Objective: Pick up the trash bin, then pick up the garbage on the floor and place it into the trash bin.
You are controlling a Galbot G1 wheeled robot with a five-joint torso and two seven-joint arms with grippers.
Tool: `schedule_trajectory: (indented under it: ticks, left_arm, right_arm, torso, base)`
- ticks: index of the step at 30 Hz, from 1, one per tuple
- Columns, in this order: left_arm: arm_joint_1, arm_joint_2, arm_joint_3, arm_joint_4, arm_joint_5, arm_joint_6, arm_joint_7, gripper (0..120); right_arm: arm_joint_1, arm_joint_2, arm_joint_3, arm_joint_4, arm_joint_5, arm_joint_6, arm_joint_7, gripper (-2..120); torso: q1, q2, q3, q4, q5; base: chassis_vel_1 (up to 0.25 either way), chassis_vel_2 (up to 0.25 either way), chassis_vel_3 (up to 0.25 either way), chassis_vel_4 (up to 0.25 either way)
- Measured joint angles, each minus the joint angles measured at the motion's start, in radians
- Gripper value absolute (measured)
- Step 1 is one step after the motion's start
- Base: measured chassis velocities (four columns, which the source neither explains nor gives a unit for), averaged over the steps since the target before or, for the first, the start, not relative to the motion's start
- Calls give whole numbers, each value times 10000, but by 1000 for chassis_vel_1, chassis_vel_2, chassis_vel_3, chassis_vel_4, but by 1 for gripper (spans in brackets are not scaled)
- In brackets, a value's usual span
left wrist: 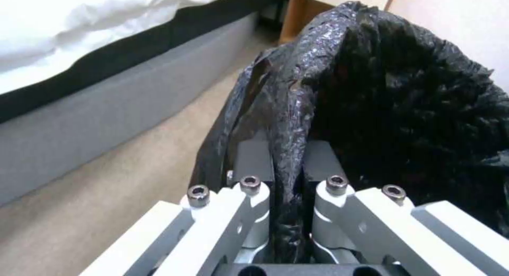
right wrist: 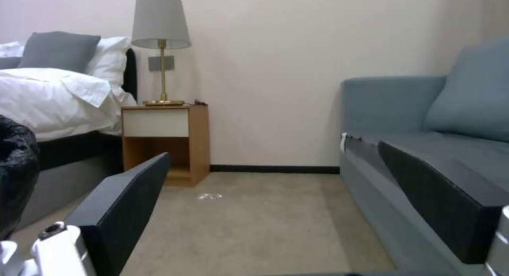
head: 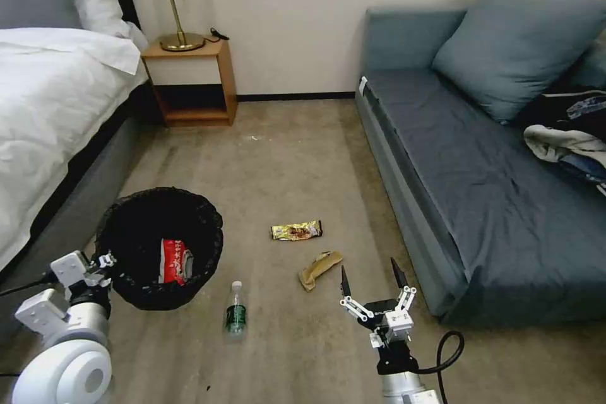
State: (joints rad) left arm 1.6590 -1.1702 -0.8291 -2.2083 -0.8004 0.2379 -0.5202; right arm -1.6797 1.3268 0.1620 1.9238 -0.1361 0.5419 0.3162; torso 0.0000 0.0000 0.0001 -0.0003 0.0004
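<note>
- The left gripper (head: 104, 263) sits at the near rim of the trash bin (head: 158, 246), its fingers (left wrist: 254, 164) pressed together on a fold of the black bag (left wrist: 371, 109) and the rim under it; pinching the edge looks like the way to carry the bin along, so it stays within reach of each piece of litter.
- The right gripper (head: 372, 284) hovers low over the floor to the right of the bin, fingers (right wrist: 127, 196) spread wide and holding nothing, pointing ahead between the bed (head: 44, 95) and the sofa (head: 480, 183); being spread suits a coming pickup.
- The bin hangs from the left gripper beside the bed with its mouth up and open, so things can be dropped straight in.
- A red-and-white wrapper (head: 177, 260) already lies inside the bin on the bag.
- Three pieces are left on the carpet (head: 278, 158), all right of the bin: the small clear bottle (head: 235, 312) lies just beside the bin's near side, the crumpled brown paper (head: 320, 268) is farther right, close ahead of the right gripper, and the gold snack wrapper (head: 297, 230) lies just beyond the paper.
- By my judgement about a quarter of the litter is done, and the brown paper is the nearest thing for the free gripper.
</note>
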Motion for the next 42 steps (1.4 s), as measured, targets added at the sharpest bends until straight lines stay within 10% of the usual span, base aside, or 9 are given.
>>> schedule_trajectory:
  ticks: [32, 42]
  left_arm:
    - [-305, 44, 164, 316, -34, 50, -35, 7]
    - [-252, 38, 134, 223, -46, 65, -40, 7]
  right_arm:
    - [970, -249, -609, -715, 220, 200, -639, 100]
    - [4209, -2832, -3220, -161, 4037, -4156, -829, 100]
  torso:
    - [0, 0, 0, 2, 4]
    - [0, 0, 0, 3, 2]
  base:
    - [-74, 76, 70, -74]
    - [0, 0, 0, 0]
